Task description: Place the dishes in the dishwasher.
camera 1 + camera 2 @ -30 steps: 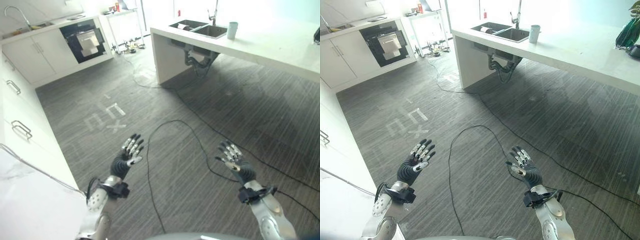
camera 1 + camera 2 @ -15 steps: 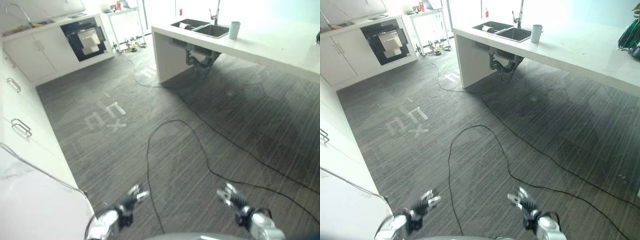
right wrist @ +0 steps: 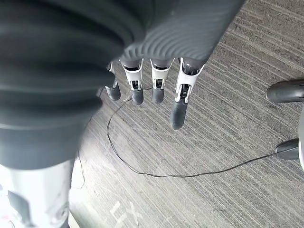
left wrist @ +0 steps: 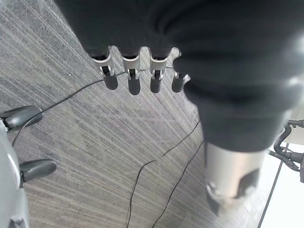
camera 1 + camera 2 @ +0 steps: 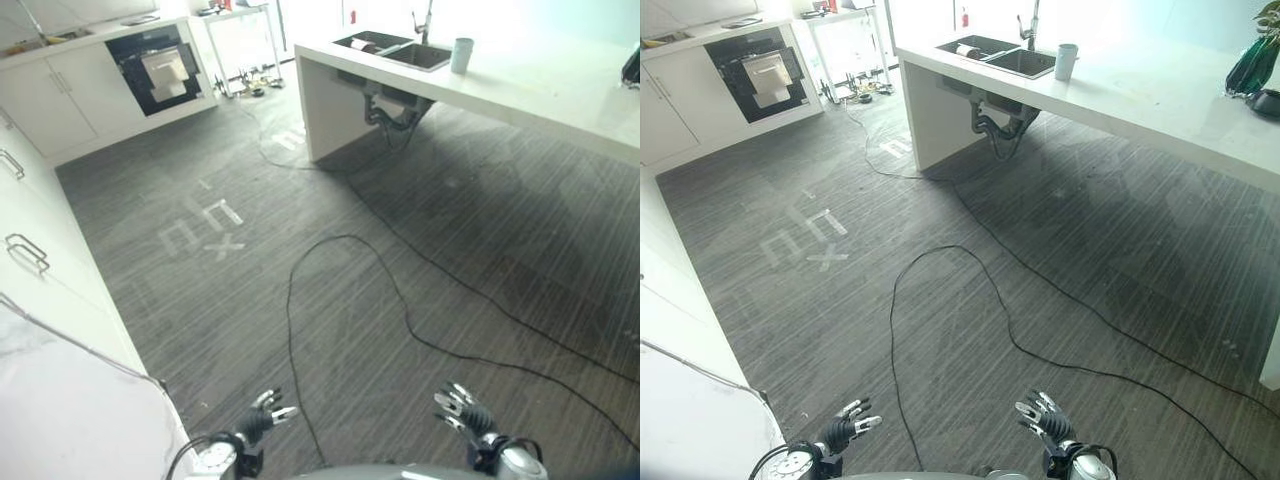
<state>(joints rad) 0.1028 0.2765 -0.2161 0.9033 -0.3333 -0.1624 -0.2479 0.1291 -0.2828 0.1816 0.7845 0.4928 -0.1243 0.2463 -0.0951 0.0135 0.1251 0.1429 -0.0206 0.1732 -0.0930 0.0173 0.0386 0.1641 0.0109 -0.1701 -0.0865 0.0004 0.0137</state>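
Observation:
My left hand (image 5: 262, 415) and right hand (image 5: 462, 410) hover low over the grey floor at the near edge of the head views, both open and empty. In the left wrist view its fingers (image 4: 134, 80) point slantwise down at the floor, and so do the right hand's fingers (image 3: 156, 85). Far ahead, a white island counter (image 5: 540, 85) carries a sink (image 5: 395, 50) with something white lying in it and a pale cup (image 5: 461, 55) beside it. A black-fronted appliance (image 5: 155, 70) sits in the white cabinets at the far left.
White drawers with metal handles (image 5: 25, 250) run along the left, ending in a white counter (image 5: 60, 410) beside my left arm. A white table with thin legs stands by the far wall. A green vase (image 5: 1250, 65) stands on the island's right end. White tape marks (image 5: 205, 225) lie on the floor.
Both hands have dropped from mid-picture to the bottom edge, still open. The camera has shifted slightly, so the cabinets and island sit a little differently.

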